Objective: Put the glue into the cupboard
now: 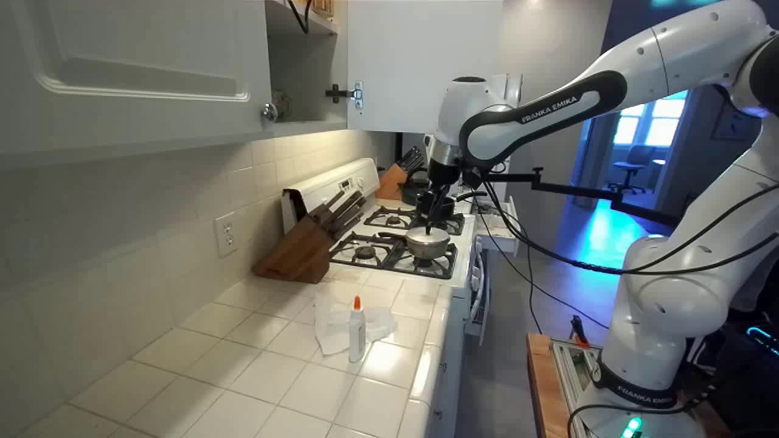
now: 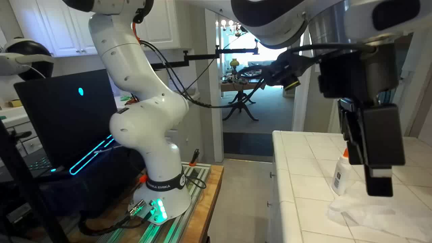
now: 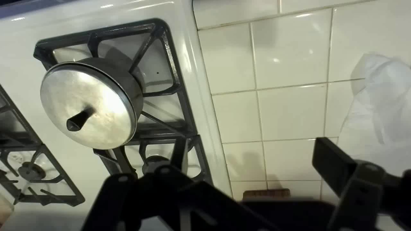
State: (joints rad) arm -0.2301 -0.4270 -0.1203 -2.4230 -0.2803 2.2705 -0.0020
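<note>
A tiled kitchen counter (image 1: pixel 268 372), bearing the glue (image 1: pixel 357 334), adjoins a stove (image 1: pixel 365 251).

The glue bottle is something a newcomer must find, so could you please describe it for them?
Start at the white tiled counter that adjoins the stove. Beside a crumpled whitish sheet on it stands the slim white glue bottle, upright. Its pointed orange cap sets it apart from the pale sheet and the dark brown knife block.

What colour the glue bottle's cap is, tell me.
The glue cap is orange-red; it shows best in an exterior view.
</note>
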